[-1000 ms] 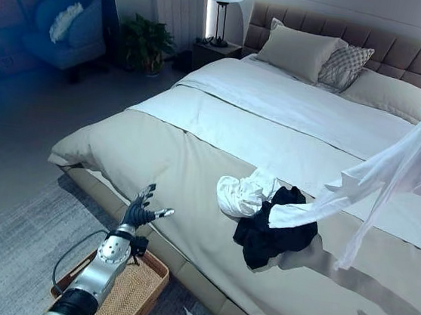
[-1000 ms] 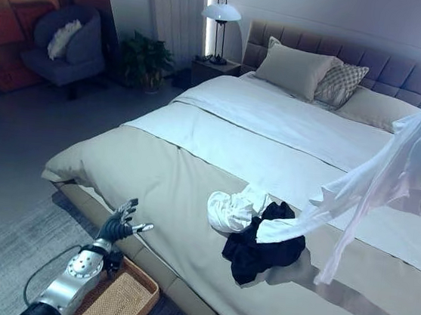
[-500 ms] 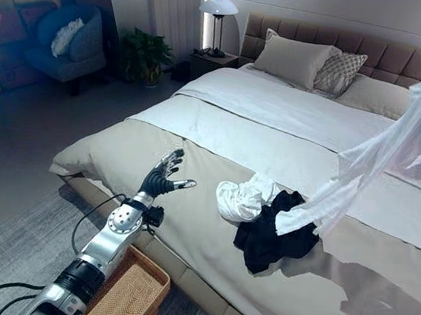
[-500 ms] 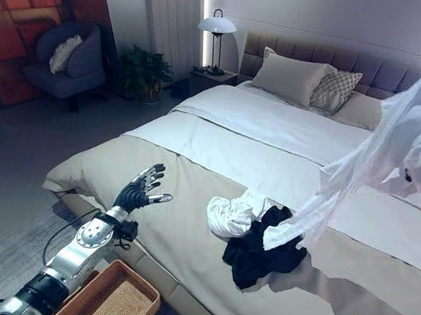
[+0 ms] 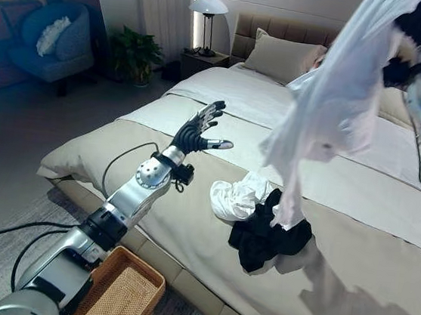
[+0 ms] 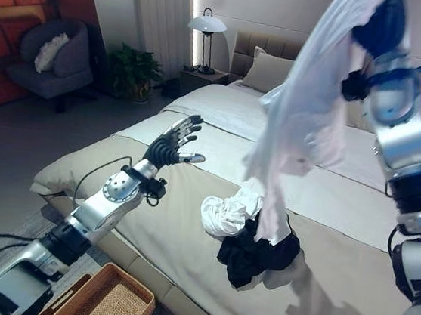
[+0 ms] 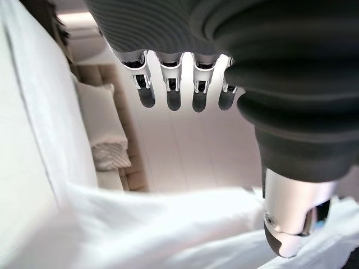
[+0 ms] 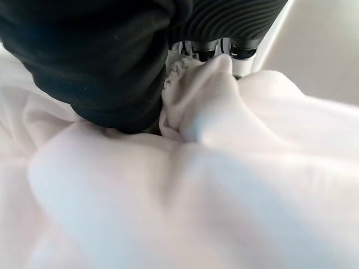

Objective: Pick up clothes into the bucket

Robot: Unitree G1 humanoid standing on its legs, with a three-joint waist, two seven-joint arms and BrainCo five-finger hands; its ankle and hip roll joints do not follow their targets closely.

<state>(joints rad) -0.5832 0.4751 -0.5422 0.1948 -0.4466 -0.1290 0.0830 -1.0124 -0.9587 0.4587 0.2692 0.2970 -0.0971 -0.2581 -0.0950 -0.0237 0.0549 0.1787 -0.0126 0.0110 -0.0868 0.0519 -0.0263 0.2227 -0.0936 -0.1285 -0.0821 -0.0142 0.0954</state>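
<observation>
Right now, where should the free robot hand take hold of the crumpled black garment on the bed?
Grip the crumpled black garment at its raised bunched centre, coming from above on the bed-edge side. The white crumpled cloth touches its far-left side, and the hanging white shirt trails onto its top. The left robot hand is open.

A wide bed [image 5: 210, 226] is carrying a beige cover and a white sheet. A crumpled white garment [image 5: 236, 198] and a black garment [image 5: 266, 236] are lying touching near its front edge; pillows [image 5: 279, 55] are resting by the headboard.
</observation>
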